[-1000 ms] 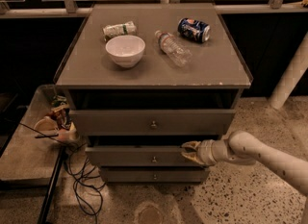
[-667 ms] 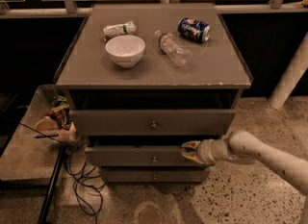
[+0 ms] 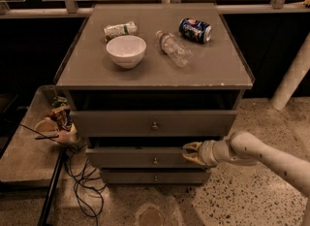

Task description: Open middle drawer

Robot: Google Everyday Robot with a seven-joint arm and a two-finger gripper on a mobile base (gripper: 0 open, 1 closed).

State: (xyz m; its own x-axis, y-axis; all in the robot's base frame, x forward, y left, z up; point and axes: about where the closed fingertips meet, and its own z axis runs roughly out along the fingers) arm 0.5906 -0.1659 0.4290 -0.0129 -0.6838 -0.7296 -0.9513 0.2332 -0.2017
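The middle drawer (image 3: 126, 157) is the grey-brown front with a small round knob (image 3: 155, 161), between the taller top drawer front (image 3: 116, 122) and the narrower bottom front (image 3: 131, 176). It stands slightly forward of the bottom front, with a dark gap above it. My gripper (image 3: 190, 153) is at the right part of the middle drawer's front, against its top edge and to the right of the knob. The white arm (image 3: 261, 154) reaches in from the right.
On the cabinet top (image 3: 213, 70) lie a white bowl (image 3: 126, 50), a clear plastic bottle (image 3: 173, 48), a blue can (image 3: 195, 29) and a crumpled packet (image 3: 120, 29). A low side table (image 3: 24, 157) with clutter and black cables (image 3: 82, 181) stands at the left. A white post (image 3: 290, 74) stands at the right.
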